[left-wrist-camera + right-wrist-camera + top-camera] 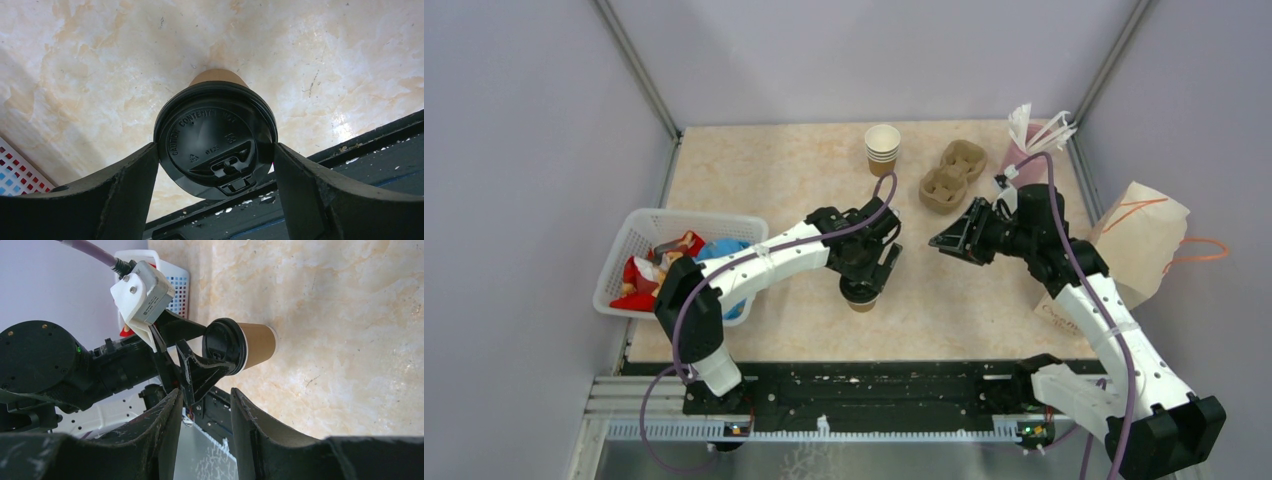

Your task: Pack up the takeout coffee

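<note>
One takeout coffee (pixel 861 299), a brown paper cup with a black lid (pixel 215 145), stands upright on the marble table near the front rail. My left gripper (pixel 863 284) reaches down over it, and its two fingers press against opposite sides of the lid rim (pixel 216 150). The right wrist view shows the same cup (pixel 257 345) with those fingers (pixel 200 365) flanking its lid. My right gripper (pixel 944 241) hovers to the right of the cup, pointing towards it, and its jaws stand partly apart with nothing between them (pixel 205 405).
A stack of lidless brown paper cups (pixel 882 148) stands at the back. Beside it lies the pulp cup carrier (pixel 952 175), then a pink cup of white sticks (pixel 1024 150). A paper bag (pixel 1139 240) sits at the right edge, a white basket (pixel 639 225) of packets at the left.
</note>
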`<state>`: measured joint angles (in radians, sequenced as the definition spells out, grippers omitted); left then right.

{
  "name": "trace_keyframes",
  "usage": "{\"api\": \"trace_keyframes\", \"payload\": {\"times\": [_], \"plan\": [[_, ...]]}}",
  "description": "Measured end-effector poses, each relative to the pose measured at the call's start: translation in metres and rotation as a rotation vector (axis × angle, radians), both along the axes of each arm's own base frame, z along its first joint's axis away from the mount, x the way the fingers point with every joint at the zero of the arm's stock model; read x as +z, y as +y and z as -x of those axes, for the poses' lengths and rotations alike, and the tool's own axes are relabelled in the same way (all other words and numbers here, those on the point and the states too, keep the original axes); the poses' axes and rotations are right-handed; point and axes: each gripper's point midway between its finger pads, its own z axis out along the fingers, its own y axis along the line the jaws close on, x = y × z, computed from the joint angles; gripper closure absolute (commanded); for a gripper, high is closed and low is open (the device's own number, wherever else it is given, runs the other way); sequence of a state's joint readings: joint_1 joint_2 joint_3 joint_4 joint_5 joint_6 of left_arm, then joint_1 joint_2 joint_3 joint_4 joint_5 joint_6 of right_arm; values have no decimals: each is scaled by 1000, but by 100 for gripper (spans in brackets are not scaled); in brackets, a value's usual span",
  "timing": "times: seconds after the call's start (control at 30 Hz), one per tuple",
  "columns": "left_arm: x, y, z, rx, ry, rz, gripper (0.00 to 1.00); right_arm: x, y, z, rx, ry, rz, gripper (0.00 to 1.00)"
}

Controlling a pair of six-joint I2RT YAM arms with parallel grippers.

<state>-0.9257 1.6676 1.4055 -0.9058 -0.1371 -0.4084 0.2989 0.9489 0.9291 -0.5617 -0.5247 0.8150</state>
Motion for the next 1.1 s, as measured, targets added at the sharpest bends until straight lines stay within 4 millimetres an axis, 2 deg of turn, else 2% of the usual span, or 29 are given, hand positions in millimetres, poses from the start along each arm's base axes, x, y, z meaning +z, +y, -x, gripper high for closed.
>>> {"api": "trace_keyframes", "payload": {"times": [0.23,0.3,0.4,0.47,0.57,0.63,0.7,0.77,0.87,1.0,1.1], "plan": [[-1,6,4,2,13,-26,2,-6,0,2,3,12,6,59],[3,6,5,0,17,-22,2,-9,0,3,10,19,9,52],[17,3,5,9,15,9,4,-16,4,5,38,32,5,50],[29,2,6,24,23,60,8,-27,13,6,88,56,-7,49],[50,8,6,62,53,210,12,-58,39,13,205,137,-11,51],[61,27,-1,133,63,330,16,-81,61,22,296,197,-13,54],[63,47,-9,208,78,400,20,-99,77,27,361,235,-23,61],[60,54,-13,241,103,434,24,-113,87,28,392,262,-39,64],[48,49,-14,245,169,463,33,-125,95,23,403,272,-66,68],[29,47,-12,249,245,485,34,-129,103,14,411,253,-95,69],[15,49,-7,256,292,485,39,-132,106,11,416,244,-100,69]]}}
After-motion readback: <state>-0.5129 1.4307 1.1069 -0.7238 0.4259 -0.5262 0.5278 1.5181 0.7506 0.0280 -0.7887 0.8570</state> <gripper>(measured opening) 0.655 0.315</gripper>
